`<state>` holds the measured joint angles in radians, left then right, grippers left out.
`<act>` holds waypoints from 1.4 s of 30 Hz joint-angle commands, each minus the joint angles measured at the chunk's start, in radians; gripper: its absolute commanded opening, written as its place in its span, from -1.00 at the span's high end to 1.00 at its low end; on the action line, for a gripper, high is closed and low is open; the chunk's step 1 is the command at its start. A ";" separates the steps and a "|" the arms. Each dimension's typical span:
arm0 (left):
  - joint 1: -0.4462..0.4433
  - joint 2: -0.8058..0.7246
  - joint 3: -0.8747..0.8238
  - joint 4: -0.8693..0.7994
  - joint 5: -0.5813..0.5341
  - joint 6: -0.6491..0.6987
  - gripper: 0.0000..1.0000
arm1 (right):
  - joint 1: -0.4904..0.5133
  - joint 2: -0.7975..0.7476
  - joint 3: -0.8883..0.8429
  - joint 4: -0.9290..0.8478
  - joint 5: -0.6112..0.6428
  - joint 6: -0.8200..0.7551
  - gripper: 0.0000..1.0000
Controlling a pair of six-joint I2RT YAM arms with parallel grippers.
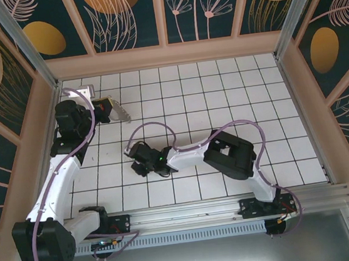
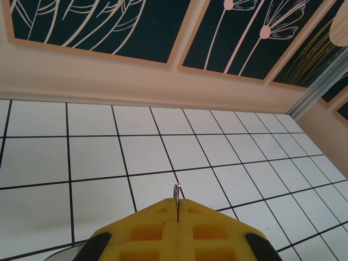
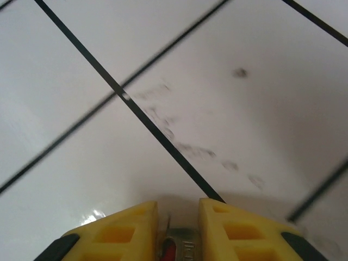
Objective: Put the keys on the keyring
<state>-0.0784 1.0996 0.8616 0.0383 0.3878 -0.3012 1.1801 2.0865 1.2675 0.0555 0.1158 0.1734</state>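
my left claw (image 1: pixel 106 108) sits close under the back wall (image 1: pixel 166 54), near its left end. its yellow fingers (image 2: pixel 147 231) are pressed together on the keyring (image 1: pixel 121 113). from the wrist i see the keyring's thin silver loop (image 2: pixel 177 191) standing edge-on out of the seam between them, pointing toward the back wall. i judge i hold it this way so the wire pokes out free, up off the table (image 1: pixel 221 94), as something a key can be threaded onto.

my right claw (image 1: pixel 135 161) is well apart from the back wall, about mid-table and low, almost on the tiles. its fingers (image 3: pixel 119 236) stand slightly apart only because the key (image 3: pixel 178 247) fills the gap. i see silver metal with a bit of red head nipped between them. i can't tell which end points outward.

key and keyring are well apart, so the threading isn't begun. next i'd carry the key toward the back wall to meet the loop. the wire is thin and would be easy to miss.
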 commanded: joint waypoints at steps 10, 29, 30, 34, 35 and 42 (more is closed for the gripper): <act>0.008 0.007 -0.033 0.077 0.145 -0.027 1.00 | -0.039 -0.195 -0.279 -0.119 0.105 0.105 0.49; -0.028 0.000 -0.090 0.016 0.177 0.003 1.00 | -0.094 -0.366 -0.384 -0.073 0.161 0.046 0.17; -0.031 -0.003 -0.097 0.004 0.178 0.010 1.00 | -0.094 -0.384 -0.397 -0.059 0.160 0.034 0.13; -0.039 -0.025 -0.134 -0.025 0.178 0.027 1.00 | -0.096 -0.484 -0.476 0.036 0.121 -0.020 -0.03; -0.042 -0.030 -0.140 -0.031 0.177 0.031 1.00 | -0.097 -0.507 -0.493 0.058 0.107 -0.035 -0.07; -0.069 -0.059 -0.152 -0.084 0.188 0.069 1.00 | -0.102 -0.601 -0.551 0.058 0.055 -0.126 -0.28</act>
<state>-0.1356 1.0710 0.7074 -0.0219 0.5465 -0.2806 1.0859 1.5192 0.7418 0.0937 0.1982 0.1085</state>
